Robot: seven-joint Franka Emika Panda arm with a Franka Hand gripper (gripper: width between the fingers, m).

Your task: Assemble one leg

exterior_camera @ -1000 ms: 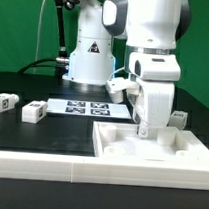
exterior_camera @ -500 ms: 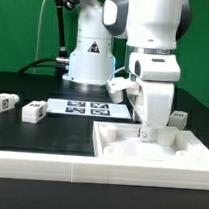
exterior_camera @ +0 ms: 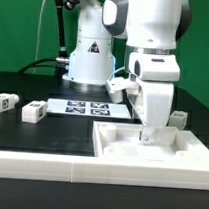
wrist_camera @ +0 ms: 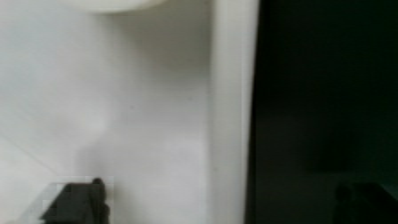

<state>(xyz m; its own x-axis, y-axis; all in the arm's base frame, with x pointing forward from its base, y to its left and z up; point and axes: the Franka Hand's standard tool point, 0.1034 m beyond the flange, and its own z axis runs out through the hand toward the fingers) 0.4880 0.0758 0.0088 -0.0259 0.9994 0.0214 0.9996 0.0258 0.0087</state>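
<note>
Two small white legs with black-and-white tags lie on the black table at the exterior view's left, one [exterior_camera: 4, 103] beside the other [exterior_camera: 33, 111]. A third leg [exterior_camera: 176, 118] lies at the right, behind the large white tray-like piece [exterior_camera: 120, 154]. My gripper [exterior_camera: 146, 133] points straight down at that piece's far rim. In the wrist view my gripper [wrist_camera: 219, 205] is open. Its dark fingertips [wrist_camera: 75, 203] stand wide apart on either side of the white rim [wrist_camera: 228, 110]. It holds nothing, and no leg shows in the wrist view.
The marker board [exterior_camera: 87, 107] lies flat in front of the robot base. A long white rail [exterior_camera: 39, 167] runs along the table's front edge. A round post [wrist_camera: 125, 6] in the white piece shows in the wrist view.
</note>
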